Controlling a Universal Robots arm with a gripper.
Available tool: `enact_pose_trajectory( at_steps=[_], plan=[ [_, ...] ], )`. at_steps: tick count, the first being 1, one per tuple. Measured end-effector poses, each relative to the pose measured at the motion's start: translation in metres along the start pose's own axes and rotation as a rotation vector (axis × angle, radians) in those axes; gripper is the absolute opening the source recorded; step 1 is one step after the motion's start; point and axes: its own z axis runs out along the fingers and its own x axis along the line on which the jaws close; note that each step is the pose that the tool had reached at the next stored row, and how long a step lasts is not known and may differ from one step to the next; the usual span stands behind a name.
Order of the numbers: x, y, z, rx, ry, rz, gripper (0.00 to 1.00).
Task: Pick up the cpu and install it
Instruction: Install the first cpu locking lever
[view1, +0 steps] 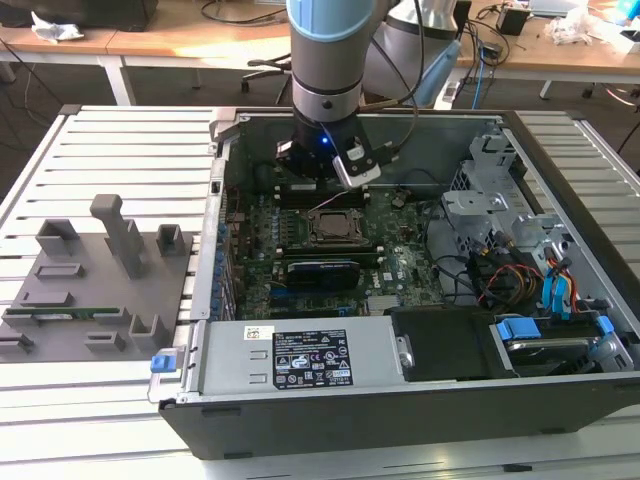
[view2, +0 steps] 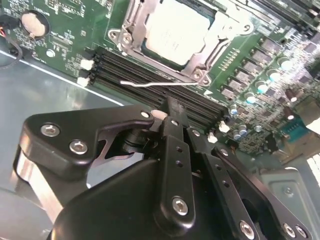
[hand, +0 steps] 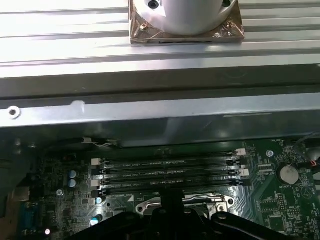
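The cpu (view2: 176, 31), a square chip with a silver-grey top, lies inside the metal-framed socket (view2: 131, 30) on the green motherboard; the exterior view shows the cpu (view1: 333, 227) mid-board. A thin wire lever (view2: 145, 84) sticks out beside the socket frame. My gripper (view2: 172, 111) hangs over the black memory slots (view2: 130, 70) just beside the socket, its black fingers (view2: 175, 145) drawn together with nothing between them. In the exterior view the gripper (view1: 318, 172) sits under the arm's wrist, just behind the socket. In the first wrist view the gripper (hand: 172, 202) is low over the socket's edge.
The open computer case (view1: 400, 410) lies on a slatted metal table (view1: 110, 150). A power supply (view1: 300, 360), a drive cage (view1: 490, 200) and cables (view1: 520, 280) crowd the case. A grey fixture tray (view1: 100, 280) holding a green memory stick (view1: 70, 312) sits at the exterior view's left.
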Motion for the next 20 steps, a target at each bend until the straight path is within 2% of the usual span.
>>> enact_pose_trajectory(
  at_steps=[3,11,17,20],
  plan=[
    [-0.0042,-0.0008,0.0045,0.0,0.0,0.0,0.11],
    [-0.0048,-0.0015,0.0089,0.0005,-0.0013,0.0,0.11],
    [-0.0055,-0.0028,0.014,-0.0001,-0.0127,-0.003,0.11],
    [-0.007,-0.003,0.0151,-0.0007,-0.0232,-0.006,0.11]
  ],
)
